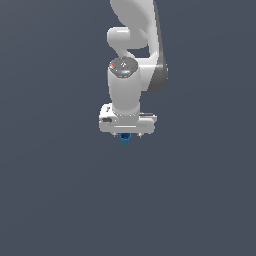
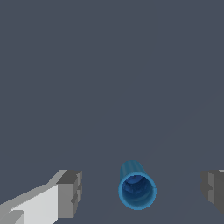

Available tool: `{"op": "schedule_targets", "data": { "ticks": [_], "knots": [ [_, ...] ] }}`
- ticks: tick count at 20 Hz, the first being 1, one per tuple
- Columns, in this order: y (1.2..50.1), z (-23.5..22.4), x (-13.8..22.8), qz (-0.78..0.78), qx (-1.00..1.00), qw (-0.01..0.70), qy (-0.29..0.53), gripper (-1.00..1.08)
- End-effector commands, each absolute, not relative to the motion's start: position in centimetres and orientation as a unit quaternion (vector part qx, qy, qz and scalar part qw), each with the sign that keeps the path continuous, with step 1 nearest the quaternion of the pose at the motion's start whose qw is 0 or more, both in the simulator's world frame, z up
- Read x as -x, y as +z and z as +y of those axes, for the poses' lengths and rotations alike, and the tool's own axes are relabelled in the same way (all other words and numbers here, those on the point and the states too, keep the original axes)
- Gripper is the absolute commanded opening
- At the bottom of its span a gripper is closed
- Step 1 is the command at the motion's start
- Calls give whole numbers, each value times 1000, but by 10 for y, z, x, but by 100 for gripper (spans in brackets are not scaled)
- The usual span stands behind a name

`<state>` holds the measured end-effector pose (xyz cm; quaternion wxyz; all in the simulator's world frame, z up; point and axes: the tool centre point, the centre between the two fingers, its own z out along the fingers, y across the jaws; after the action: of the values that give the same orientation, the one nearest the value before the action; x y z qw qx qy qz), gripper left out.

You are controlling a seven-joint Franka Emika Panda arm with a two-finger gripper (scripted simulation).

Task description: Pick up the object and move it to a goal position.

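Observation:
The object is a tiny bright-blue short cylinder with a lighter rim around a darker, hollow top, standing on the grey floor. In the wrist view it sits between my two grey fingertips, clear of both, with a gap on each side. My gripper is open above it. In the exterior view the object peeks out just under the white hand, and the gripper is still above it. The fingers are mostly hidden by the hand in that view.
A plain dark grey floor fills both views. The white arm rises behind the hand. No other objects or goal marker show.

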<state>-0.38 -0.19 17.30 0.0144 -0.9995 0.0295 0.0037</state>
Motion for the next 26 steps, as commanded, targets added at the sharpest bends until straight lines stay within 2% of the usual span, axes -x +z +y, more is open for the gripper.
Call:
{"op": "schedule_targets", "data": {
  "ticks": [1, 10, 26],
  "knots": [
    [171, -2, 5, 35, 999, 14, 4, 100],
    [151, -4, 21, 92, 996, 11, 4, 100],
    [98, -12, 74, 258, 966, 2, 1, 100]
  ]
}}
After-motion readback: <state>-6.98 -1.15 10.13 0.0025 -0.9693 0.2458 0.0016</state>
